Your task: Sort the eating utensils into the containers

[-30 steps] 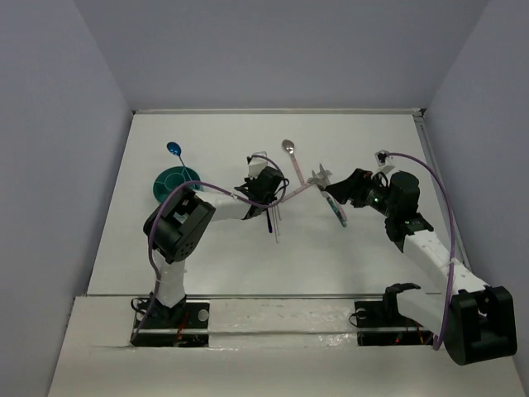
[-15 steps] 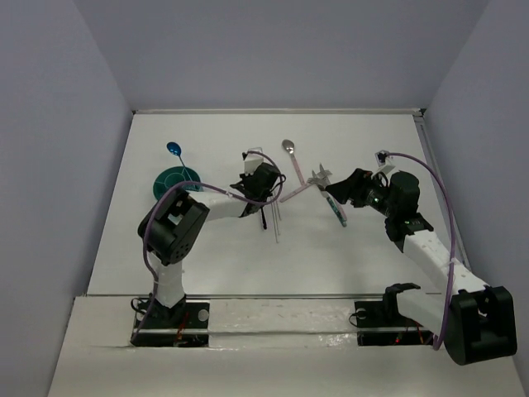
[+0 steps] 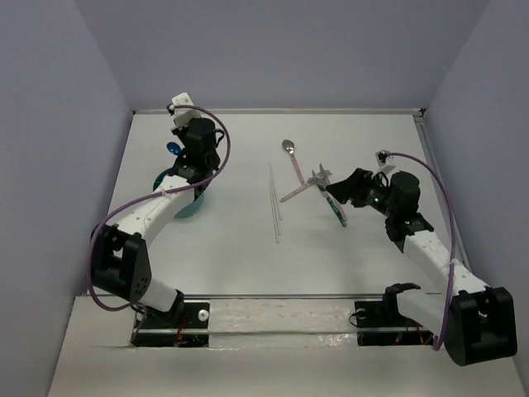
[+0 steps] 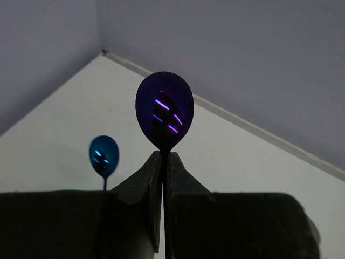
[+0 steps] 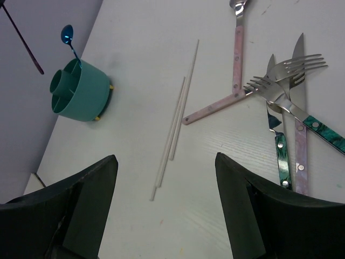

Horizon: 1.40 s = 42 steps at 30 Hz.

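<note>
Purple spoon [image 4: 164, 110] now aloft near cup [image 5: 81, 102]

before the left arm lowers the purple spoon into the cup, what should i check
1. Grip: left gripper is shut on the purple spoon just below its bowl: ok.
2. Spoon attitude: bowl up, handle hanging down at a slant in the right wrist view: ok.
3. Handle tip over a compartment of the teal cup: cannot tell; in the right wrist view it appears off to the cup's side.
4. Cup upright, blue spoon standing in one compartment, the others look free: ok.
5. Right gripper open and well away from the cup: ok.
</note>
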Available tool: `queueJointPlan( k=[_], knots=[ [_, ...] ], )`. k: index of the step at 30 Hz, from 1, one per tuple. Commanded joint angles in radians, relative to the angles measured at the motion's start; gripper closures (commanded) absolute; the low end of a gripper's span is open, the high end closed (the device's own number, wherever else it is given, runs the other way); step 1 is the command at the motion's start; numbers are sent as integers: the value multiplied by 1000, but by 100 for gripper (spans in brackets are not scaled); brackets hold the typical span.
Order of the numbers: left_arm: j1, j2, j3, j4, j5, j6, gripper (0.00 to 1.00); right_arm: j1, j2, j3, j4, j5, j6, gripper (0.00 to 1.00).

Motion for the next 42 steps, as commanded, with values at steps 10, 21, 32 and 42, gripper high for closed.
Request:
queueJointPlan(
  k=[10,21,32,42],
  knots=[
    [139,48,-56,387,-189,451,100,6,-15,36,38,-2,-13,21],
    [139,193,-89,599,-219,604,100,15,-3,38,41,-2,-18,21],
    [139,263,-139,678,-212,597,100,24,-2,36,57,-10,-18,21],
    [139,298,-170,664,-200,536,100,24,-2,35,59,-8,-19,21]
  ],
)
